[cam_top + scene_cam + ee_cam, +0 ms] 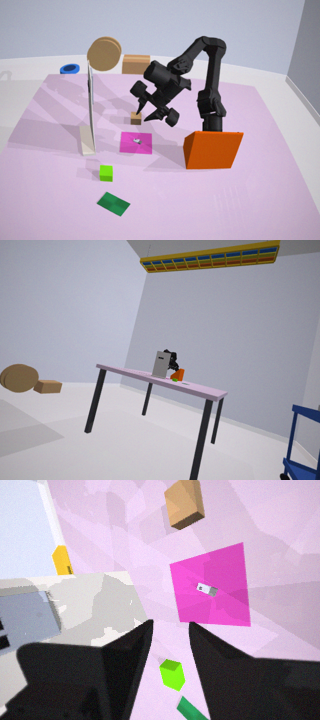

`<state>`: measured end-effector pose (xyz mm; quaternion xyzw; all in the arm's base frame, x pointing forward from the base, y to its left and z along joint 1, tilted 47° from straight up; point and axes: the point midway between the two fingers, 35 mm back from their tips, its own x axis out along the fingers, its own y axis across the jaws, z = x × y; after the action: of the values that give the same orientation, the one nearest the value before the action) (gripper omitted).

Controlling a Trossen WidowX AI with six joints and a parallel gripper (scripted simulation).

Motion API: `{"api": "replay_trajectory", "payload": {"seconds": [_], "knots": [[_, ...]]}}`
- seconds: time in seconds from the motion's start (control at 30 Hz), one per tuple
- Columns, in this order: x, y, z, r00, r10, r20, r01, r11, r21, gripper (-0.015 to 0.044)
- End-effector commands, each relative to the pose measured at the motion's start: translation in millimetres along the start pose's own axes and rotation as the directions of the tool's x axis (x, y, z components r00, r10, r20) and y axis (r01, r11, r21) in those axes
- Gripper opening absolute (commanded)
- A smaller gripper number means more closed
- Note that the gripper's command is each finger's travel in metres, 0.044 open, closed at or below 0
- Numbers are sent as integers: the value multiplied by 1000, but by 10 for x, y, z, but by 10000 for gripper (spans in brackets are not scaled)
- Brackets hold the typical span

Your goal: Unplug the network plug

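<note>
Top view: the hand (140, 117) (171, 625) hangs above the worktop (180, 201) (160, 382), its two fingertips apart with nothing between them, so it is partly open and holds nothing. The network plug (137, 141) (208, 587) lies below the hand, out of its grasp, inside the magenta marked square (126, 148) (230, 610); it is out of the socket and well away from the upright panel (90, 111) (161, 365) (95, 600). That panel stands on the worktop out ahead of the hand, near it but apart. A small tan wooden block (135, 118) (185, 504) rests below the hand, beside the marked square. The lime-green block (106, 173) (174, 380) (172, 675) sits lower down, on the other side of the square from the tan one, and beyond it the dark green flat patch (113, 203) (185, 383) (192, 710) lies farther from the hand. Behind the hand, near the arm's base, stands an orange wedge-shaped block (211, 151) (180, 374). The arm (214, 67) (173, 358) reaches from there, up and over to the hand.
</note>
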<state>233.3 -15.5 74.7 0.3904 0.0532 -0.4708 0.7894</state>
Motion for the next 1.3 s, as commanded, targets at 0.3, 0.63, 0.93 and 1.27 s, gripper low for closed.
{"api": "replay_trajectory", "payload": {"seconds": [0.3,0.63,0.93,1.27], "knots": [[-267,207,-43,1000,-7,-13,7,1000,5,156],[-499,354,-30,1000,-5,-9,5,1000,5,156],[-727,487,12,1000,6,2,-6,1000,6,156],[-846,554,42,1000,15,9,-15,1000,6,235]]}}
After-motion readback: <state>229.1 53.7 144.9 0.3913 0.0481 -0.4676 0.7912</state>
